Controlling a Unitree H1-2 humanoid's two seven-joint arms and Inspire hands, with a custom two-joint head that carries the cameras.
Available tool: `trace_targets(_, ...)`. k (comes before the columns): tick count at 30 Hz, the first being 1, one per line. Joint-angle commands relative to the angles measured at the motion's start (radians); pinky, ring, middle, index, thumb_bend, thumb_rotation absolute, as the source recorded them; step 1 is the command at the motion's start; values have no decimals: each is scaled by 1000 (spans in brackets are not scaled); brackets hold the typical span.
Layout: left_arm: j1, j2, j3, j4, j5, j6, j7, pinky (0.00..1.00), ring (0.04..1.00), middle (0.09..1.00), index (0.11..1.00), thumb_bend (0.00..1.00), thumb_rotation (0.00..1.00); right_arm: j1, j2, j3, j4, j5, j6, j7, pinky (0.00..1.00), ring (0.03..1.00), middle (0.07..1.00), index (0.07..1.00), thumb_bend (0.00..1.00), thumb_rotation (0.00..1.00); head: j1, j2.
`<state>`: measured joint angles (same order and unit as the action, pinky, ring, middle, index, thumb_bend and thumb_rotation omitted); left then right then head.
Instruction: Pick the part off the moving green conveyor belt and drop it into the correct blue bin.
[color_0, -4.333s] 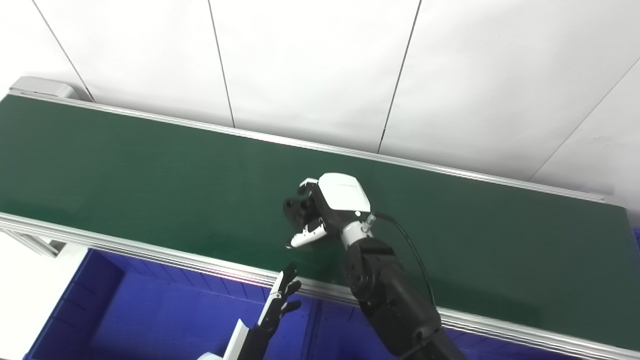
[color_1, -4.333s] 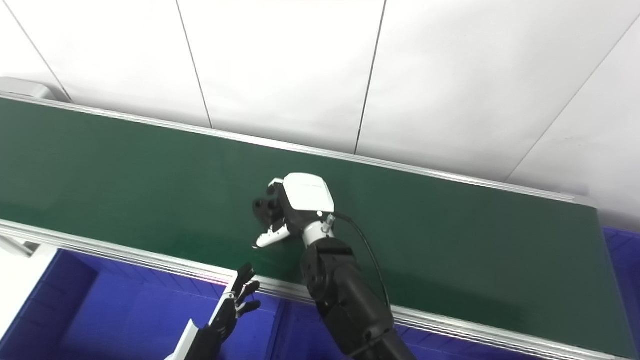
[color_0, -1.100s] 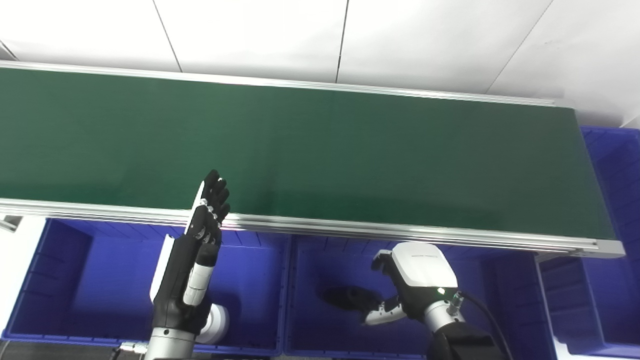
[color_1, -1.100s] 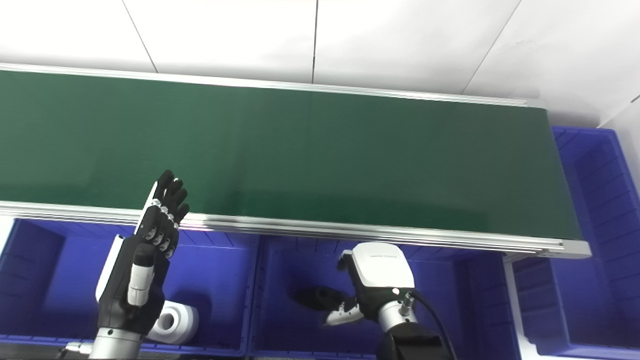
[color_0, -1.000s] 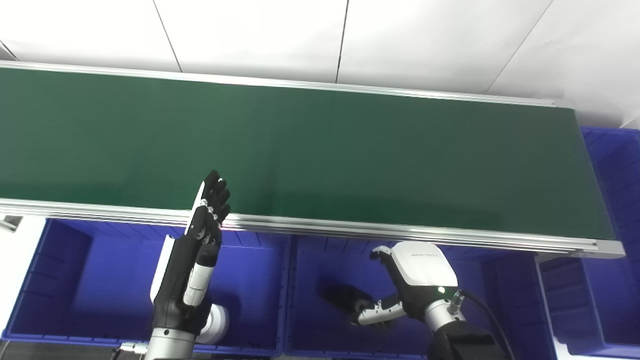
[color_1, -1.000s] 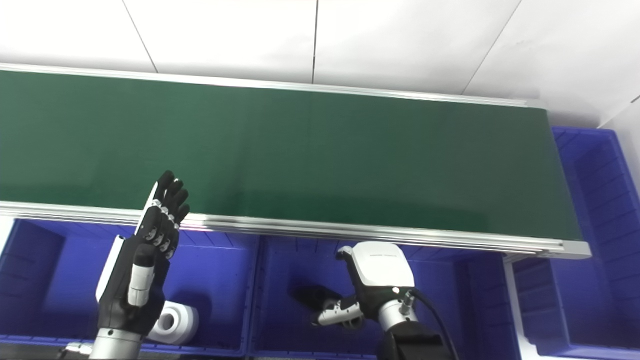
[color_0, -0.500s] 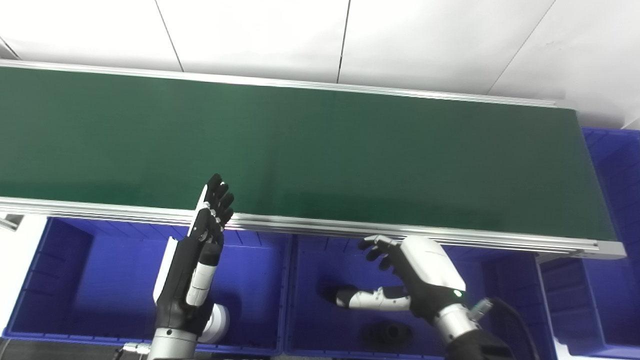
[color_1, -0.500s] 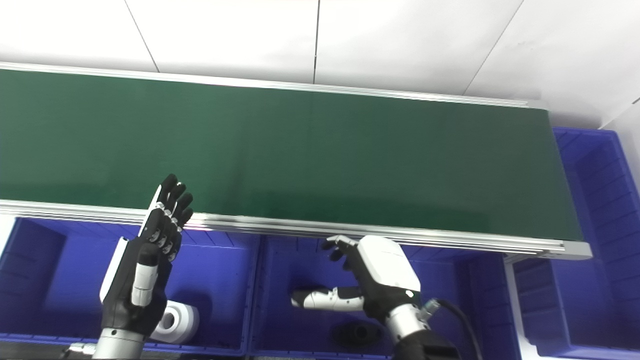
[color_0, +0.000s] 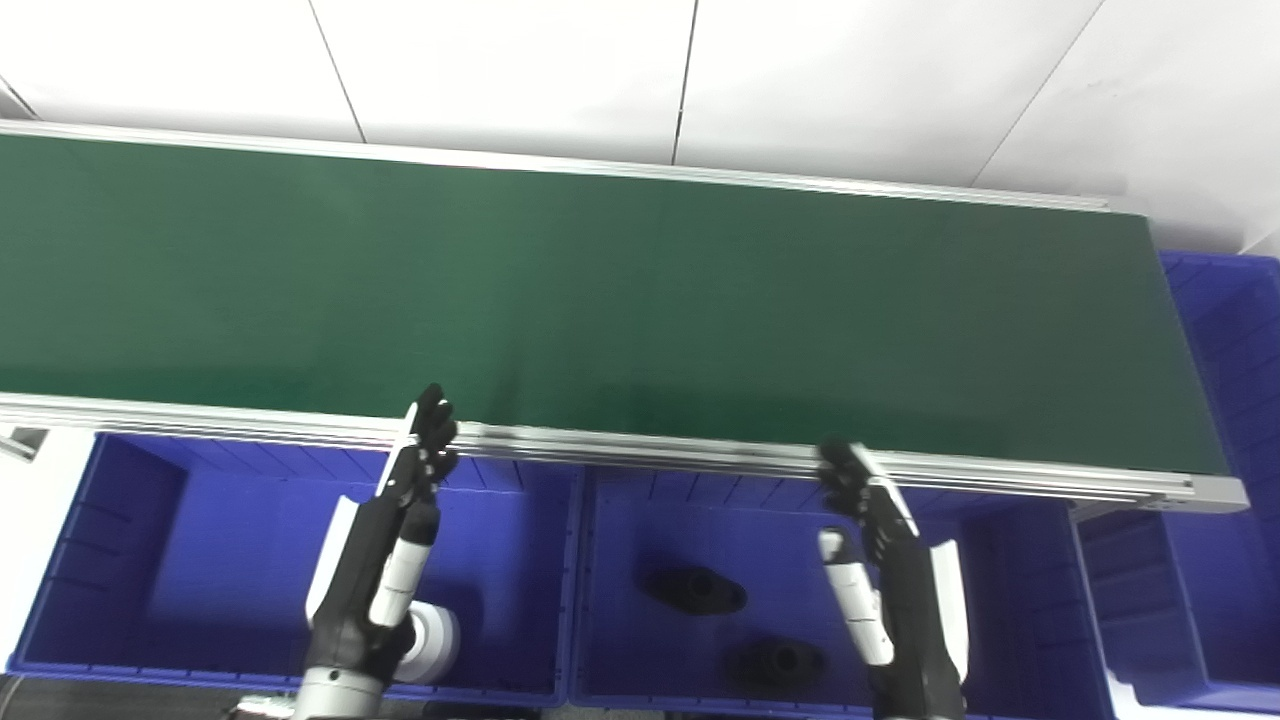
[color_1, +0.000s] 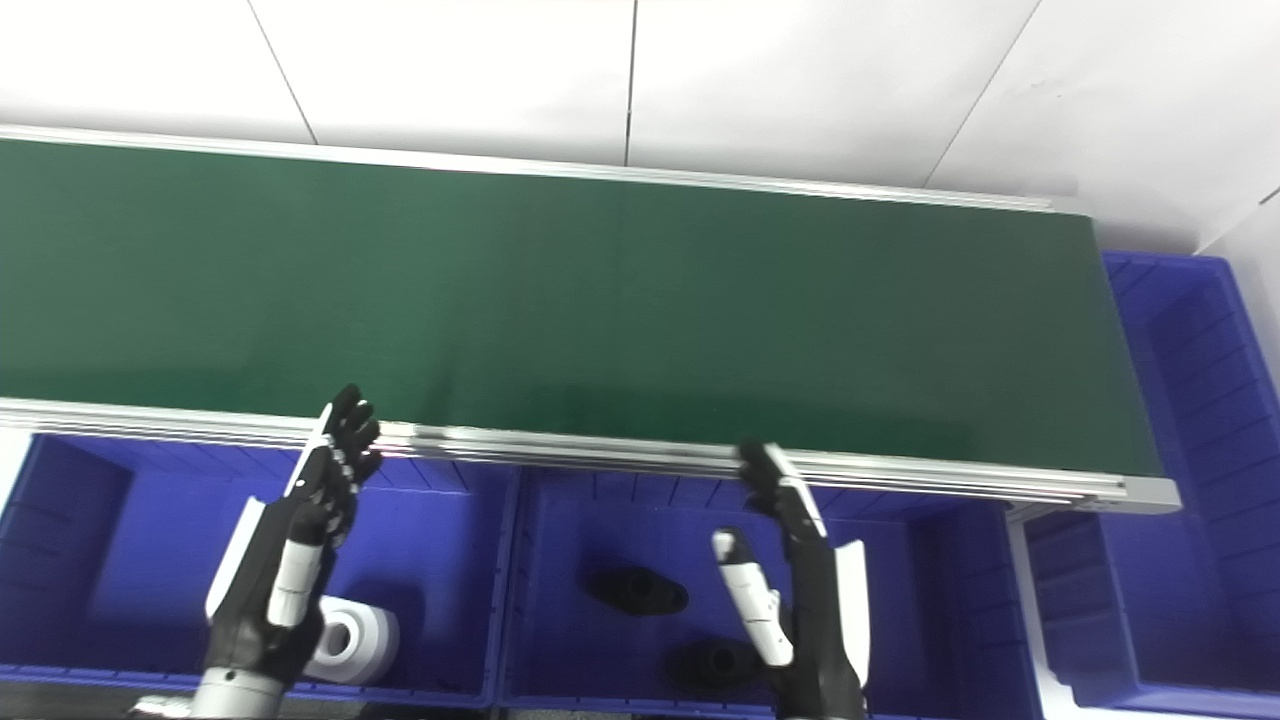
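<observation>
The black part (color_0: 695, 590) lay on the floor of the middle blue bin (color_0: 600, 640), with a second black part (color_0: 778, 661) a little nearer the camera in the same bin; the two were close but apart. Half a second earlier only the nearer one had been lying free, while the right hand was spread over the spot where the other one now rested, and a second earlier that hand had been closed around a dark piece above the bin. So the release had just happened: the part had left the hand and settled in the bin.

The right hand (color_0: 890, 590) had since turned upright beside the parts, fingers straight and apart, holding nothing, its tips up near the metal rail (color_0: 640, 455) of the belt. The left hand (color_0: 385, 570) stood much as it had before, fingers extended and apart, empty, over the left blue bin (color_0: 200, 560), where a white ring-shaped part (color_0: 430, 640) lay behind its wrist.

The green belt (color_0: 600, 300) carried nothing in view. Another blue bin (color_1: 1200, 420) sat past the belt's right end.

Judged from this, the pick-and-drop for this part was done, and both hands looked free for whatever came down the belt next.
</observation>
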<state>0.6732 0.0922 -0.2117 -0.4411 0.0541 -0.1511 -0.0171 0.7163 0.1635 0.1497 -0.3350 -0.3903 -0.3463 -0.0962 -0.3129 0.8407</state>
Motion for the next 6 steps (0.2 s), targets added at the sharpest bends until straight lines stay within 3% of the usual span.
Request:
trace_targets(1,9,7,-1,-17,6,-69,-15,998,1000,1000,1000,808,984,1,28,16,-3,-6,-103,-60,941,938,957,962,704,1000,3,-6)
trace_targets(6,16,5,-4,-8,5,-79,-19,1000,1000,1000,1000,805,972,3,20,31,20,-2,-113,-95,954,947,973,982,698,1000,7,-19)
